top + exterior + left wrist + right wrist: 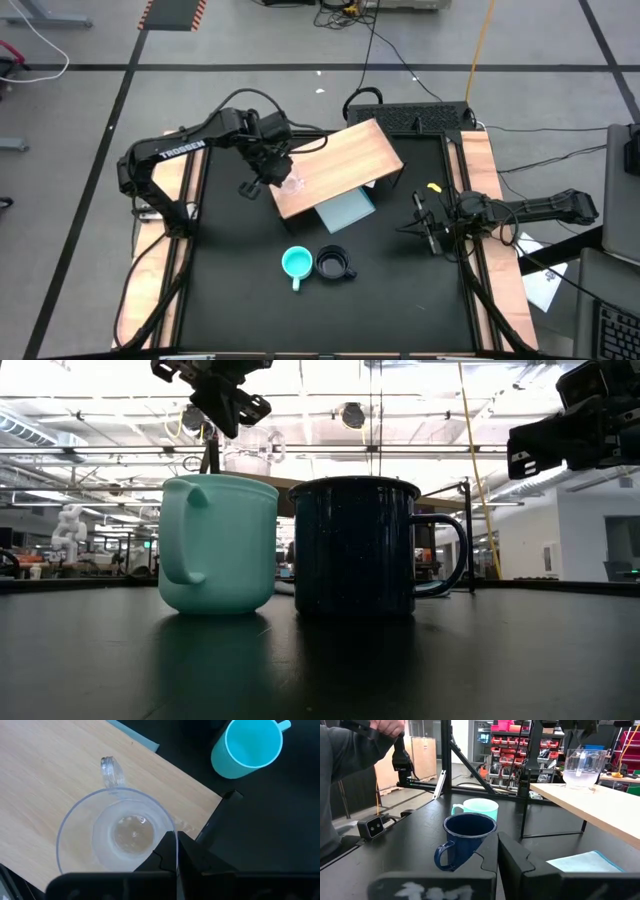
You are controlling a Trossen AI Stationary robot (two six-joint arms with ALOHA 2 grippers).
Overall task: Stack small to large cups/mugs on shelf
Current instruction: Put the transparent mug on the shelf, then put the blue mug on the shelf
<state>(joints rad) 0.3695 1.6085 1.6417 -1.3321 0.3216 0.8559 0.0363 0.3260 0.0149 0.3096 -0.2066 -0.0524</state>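
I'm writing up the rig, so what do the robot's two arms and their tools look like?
Both arms are dark, jointed and slim. The left arm carries white TROSSEN lettering; black cables run from it across the shelf. The left tool and right tool are black, with angular fingers.

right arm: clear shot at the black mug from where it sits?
Probably yes. The right tool waits at the table's right edge, facing the black mug, with bare tabletop between them. The turquoise mug stands on the mug's far side, and the shelf stands off that line.

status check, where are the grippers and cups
Left gripper over glass cup on shelf. Right gripper idle, table's right. Turquoise mug, black mug on table, unobstructed.
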